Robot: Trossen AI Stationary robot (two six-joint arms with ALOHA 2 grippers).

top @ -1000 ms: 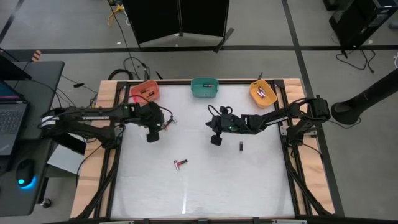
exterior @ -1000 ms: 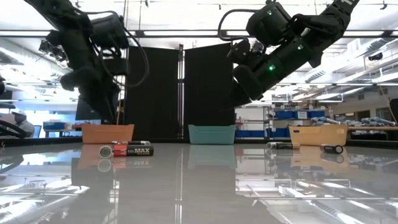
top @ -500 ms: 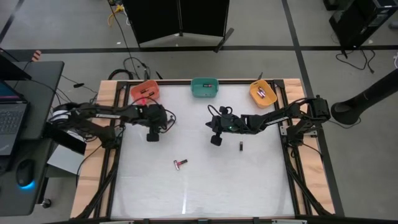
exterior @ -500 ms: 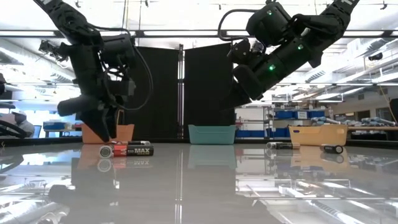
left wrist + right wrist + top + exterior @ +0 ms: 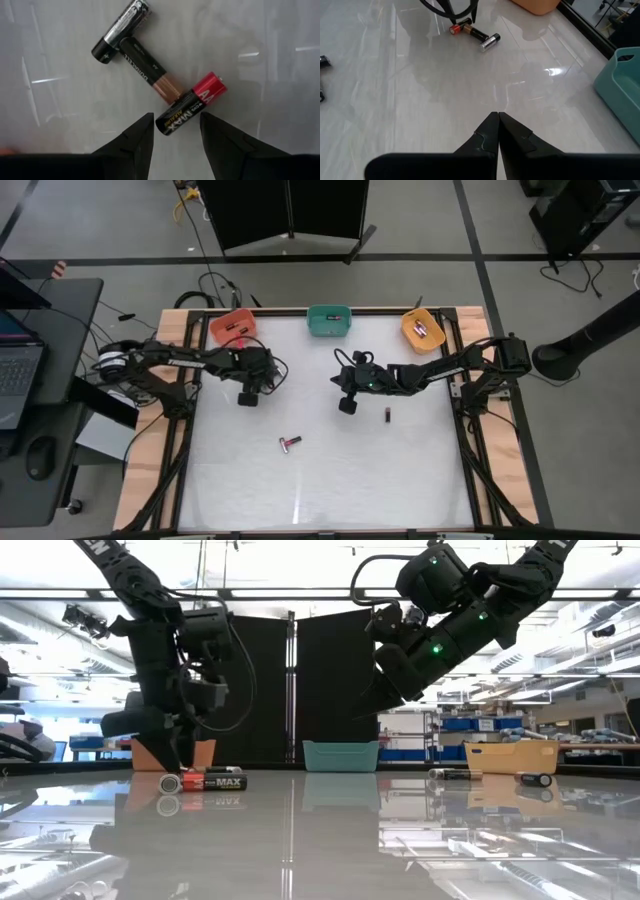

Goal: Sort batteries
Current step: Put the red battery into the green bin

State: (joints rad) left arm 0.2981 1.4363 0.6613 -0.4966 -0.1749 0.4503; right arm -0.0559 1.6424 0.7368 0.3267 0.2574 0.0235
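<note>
Left gripper (image 5: 172,137) poised low over a cluster of three batteries (image 5: 155,75) on the tabletop (image 5: 330,480), fingers (image 5: 137,137) partly open and holding nothing, bracketing the black end of the red-and-black battery (image 5: 191,104), apparently lined up to pick that one; copper-banded battery (image 5: 145,65) touching it end-on, silver-and-black battery (image 5: 120,31) lying across the far end, so a clean pinch looks awkward; right gripper (image 5: 497,132) parked mid-table above the surface, fingers pressed together and empty, seemingly waiting. From above, cluster mostly hidden under the left gripper, but a lone dark battery (image 5: 387,416) near the right gripper and more in the orange bin (image 5: 232,327), teal bin (image 5: 328,320) and yellow bin (image 5: 422,329); at table height, label (image 5: 205,781) legible on a battery in front of the cluster and two further batteries (image 5: 455,776) visible on the right; wrist close-up alone revealing how the three touch.
</note>
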